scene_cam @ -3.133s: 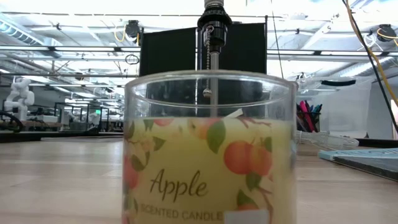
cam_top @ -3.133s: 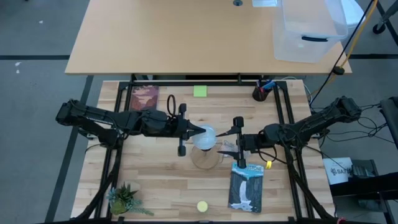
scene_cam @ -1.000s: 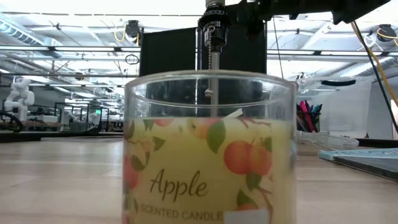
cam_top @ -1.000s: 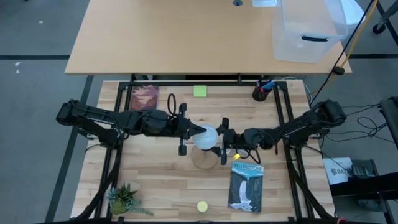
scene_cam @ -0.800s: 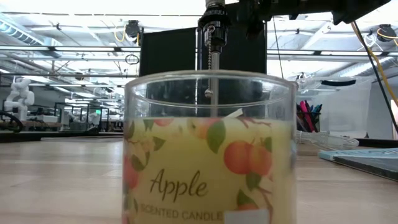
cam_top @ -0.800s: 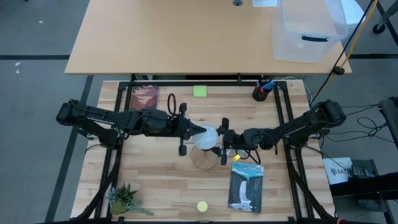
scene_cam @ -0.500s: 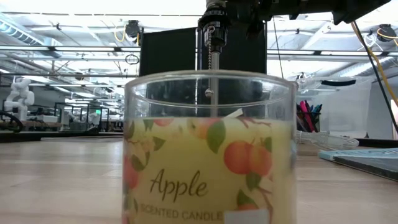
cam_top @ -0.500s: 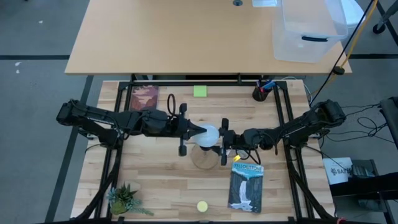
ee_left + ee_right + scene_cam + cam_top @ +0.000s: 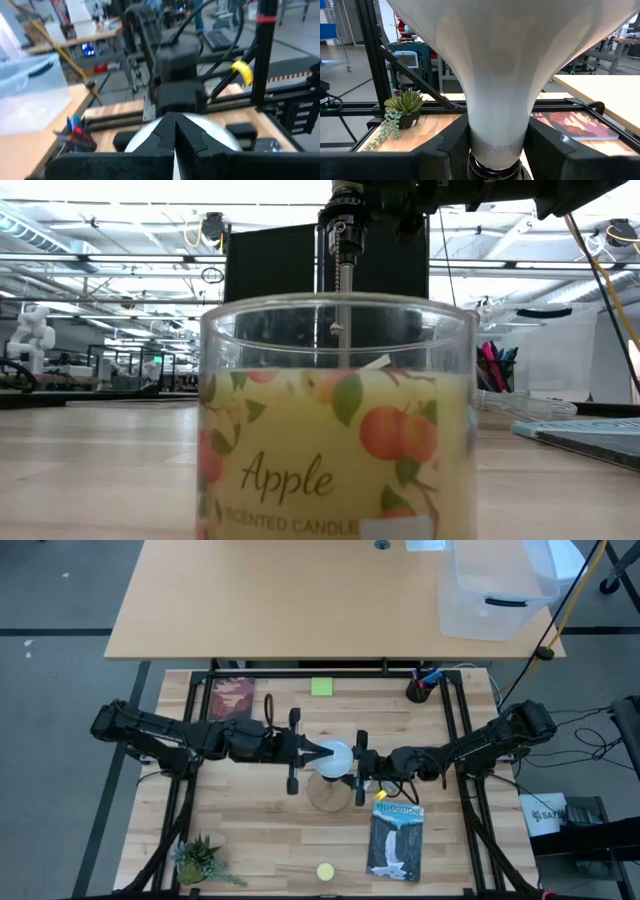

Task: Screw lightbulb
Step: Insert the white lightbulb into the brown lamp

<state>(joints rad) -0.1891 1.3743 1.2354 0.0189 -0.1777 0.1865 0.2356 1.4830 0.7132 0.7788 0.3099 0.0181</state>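
The lightbulb [image 9: 336,756], a white frosted globe, stands upright on the black socket [image 9: 495,171] of a lamp. The lamp has a thin stem [image 9: 343,275] and a round wooden base [image 9: 328,792]. My left gripper [image 9: 316,750] reaches in level from the table's left, shut, with its tips [image 9: 175,131] over the globe's top. My right gripper [image 9: 353,767] comes in level from the right, its fingers closed around the bulb's narrow neck [image 9: 497,142]. My left gripper has its shut fingertips over the top of the globe [image 9: 142,137], coming level from the table's left. My right gripper pinches the bulb's tapering neck [image 9: 497,125] just above the socket, one finger [image 9: 445,152] on each side, level from the table's right. The bulb stands upright with its neck down in the socket.
An apple-scented candle jar [image 9: 335,430] stands near the front edge and fills the low view. A book [image 9: 396,840] lies right of the lamp, another book [image 9: 232,697] at the far left. There are also a small plant [image 9: 200,860], a green note [image 9: 321,687] and a pen cup [image 9: 422,688].
The bulb's globe has shifted a little toward the right gripper and the far edge. My right arm has moved down and in to the bulb, and its gripper has closed further; my left arm has moved only slightly.
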